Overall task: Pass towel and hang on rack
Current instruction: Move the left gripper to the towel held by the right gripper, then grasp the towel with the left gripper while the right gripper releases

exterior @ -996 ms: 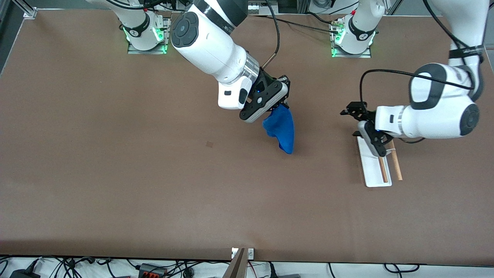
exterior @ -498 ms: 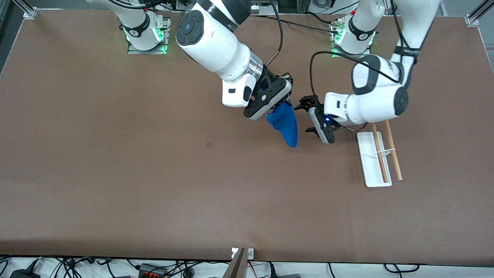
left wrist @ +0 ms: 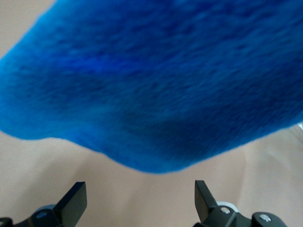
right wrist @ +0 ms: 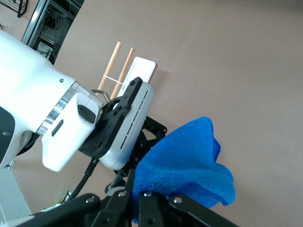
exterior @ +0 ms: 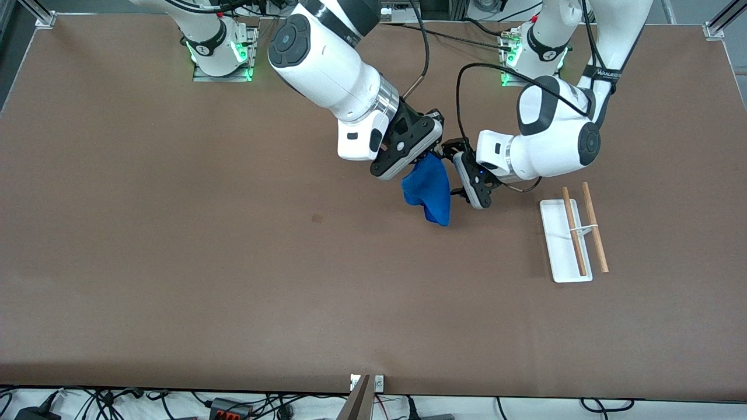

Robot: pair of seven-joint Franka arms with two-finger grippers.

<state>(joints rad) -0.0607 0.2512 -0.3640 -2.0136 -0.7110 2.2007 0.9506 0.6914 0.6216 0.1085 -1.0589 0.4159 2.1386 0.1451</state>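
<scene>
Right gripper (exterior: 430, 153) up over the middle of the table (exterior: 175, 262), clamped on the top edge of the towel (exterior: 429, 195). Blue and fluffy, bunched at the top, draping down from those fingers with its lower tip above the brown tabletop. In the right wrist view, towel (right wrist: 187, 165) pinched between dark fingertips (right wrist: 142, 196), hanging in soft folds.

Left gripper (exterior: 452, 175) just beside the towel, on the side toward the left arm's end of the table, fingers spread apart. In the left wrist view, 2 dark fingertips (left wrist: 75, 201) wide apart at the picture's edge, blue pile of the towel (left wrist: 156, 85) filling most of the picture just ahead of them, not yet between them.

Rack (exterior: 572, 236) standing on the table toward the left arm's end, well apart from both grippers and nearer the front camera than they appear. White flat base, 2 parallel wooden rods joined by a white crosspiece, nothing draped over it. Also seen in the right wrist view past the left arm: rack (right wrist: 128, 71).
</scene>
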